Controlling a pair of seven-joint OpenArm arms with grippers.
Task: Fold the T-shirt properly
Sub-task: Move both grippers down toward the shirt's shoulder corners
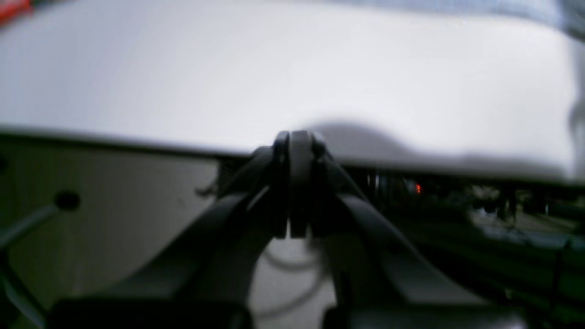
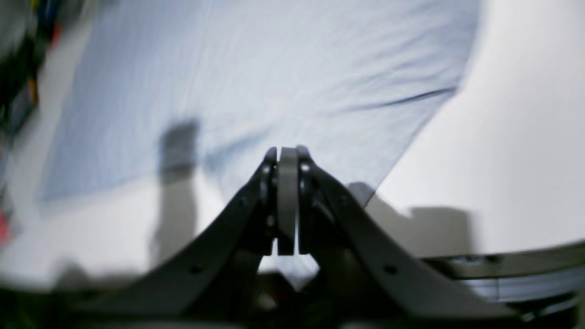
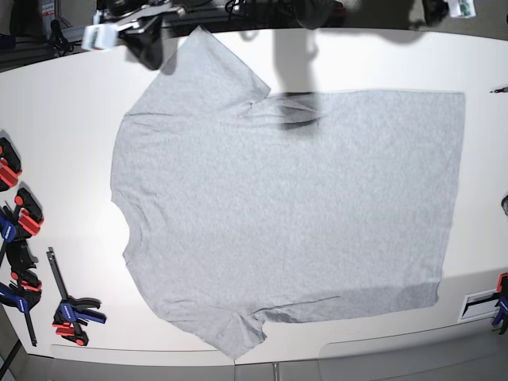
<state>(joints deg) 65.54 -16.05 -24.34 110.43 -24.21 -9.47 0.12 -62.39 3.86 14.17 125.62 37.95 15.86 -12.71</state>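
Observation:
The T-shirt [image 3: 286,206] lies spread flat on the white table [image 3: 63,159], plain light grey side up. Its collar points to the left of the base view and its hem to the right. One sleeve [image 3: 214,63] reaches the far edge and the other [image 3: 230,329] the near edge. My right gripper [image 2: 288,153] is shut with nothing between its fingers. It hovers just off a corner of the T-shirt [image 2: 274,77], which fills the view beyond it. In the base view this gripper [image 3: 149,49] is beside the far sleeve. My left gripper [image 1: 299,137] is shut and empty, over the table edge [image 1: 114,141].
Several red, blue and black clamps [image 3: 24,262] lie along the left side of the table. Another clamp [image 3: 500,305] sits at the right edge by a white label [image 3: 479,304]. Dark equipment and cables [image 3: 262,9] line the far edge.

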